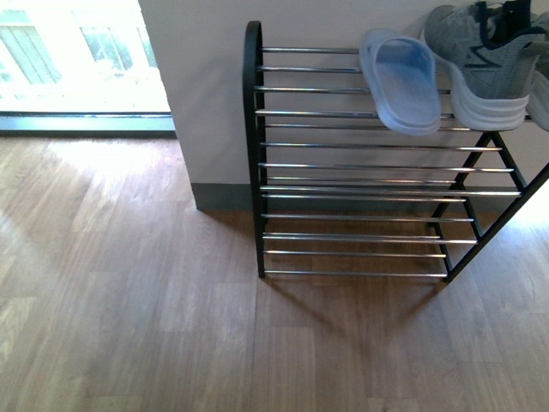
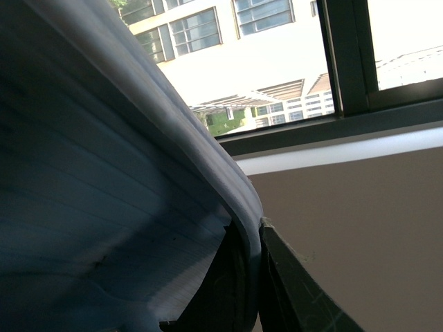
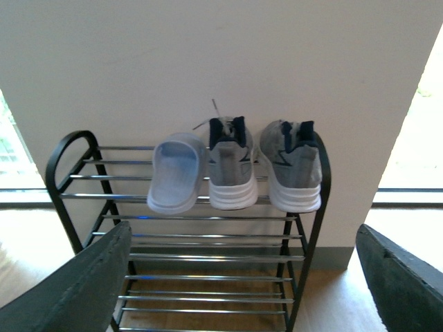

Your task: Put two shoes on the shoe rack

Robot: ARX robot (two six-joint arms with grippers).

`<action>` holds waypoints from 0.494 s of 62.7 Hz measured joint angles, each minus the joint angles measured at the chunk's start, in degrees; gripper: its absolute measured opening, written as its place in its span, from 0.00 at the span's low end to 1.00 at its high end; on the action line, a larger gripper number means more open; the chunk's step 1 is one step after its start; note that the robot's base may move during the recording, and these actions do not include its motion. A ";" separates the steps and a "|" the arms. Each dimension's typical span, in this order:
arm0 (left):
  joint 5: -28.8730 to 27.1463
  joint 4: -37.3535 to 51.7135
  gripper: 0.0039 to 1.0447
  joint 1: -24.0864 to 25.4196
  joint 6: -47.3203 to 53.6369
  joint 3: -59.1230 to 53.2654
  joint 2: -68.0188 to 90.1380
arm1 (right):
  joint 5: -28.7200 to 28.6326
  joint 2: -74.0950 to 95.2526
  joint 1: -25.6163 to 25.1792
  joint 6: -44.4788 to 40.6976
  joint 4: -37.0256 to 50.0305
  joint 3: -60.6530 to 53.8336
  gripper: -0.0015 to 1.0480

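The left claw [image 2: 252, 277] is pinching the second blue slide [image 2: 104, 207]; the right claw [image 3: 242, 290] is hanging spread. Three shoes are sitting on the rack [image 3: 201, 238] top; next, setting it beside the first slide [image 3: 177, 173].

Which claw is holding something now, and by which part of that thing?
The left claw is shut on a pale blue slide, gripping its edge. The right claw is open and empty.
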 joint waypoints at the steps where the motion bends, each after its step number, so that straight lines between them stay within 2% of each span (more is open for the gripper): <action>1: 0.00 0.00 0.02 0.00 0.00 0.00 0.00 | -0.09 0.00 0.00 0.00 0.00 0.00 0.92; 31: 0.37 -0.02 0.02 -0.02 0.00 0.00 0.22 | 0.24 0.07 0.00 0.00 -0.02 0.00 0.91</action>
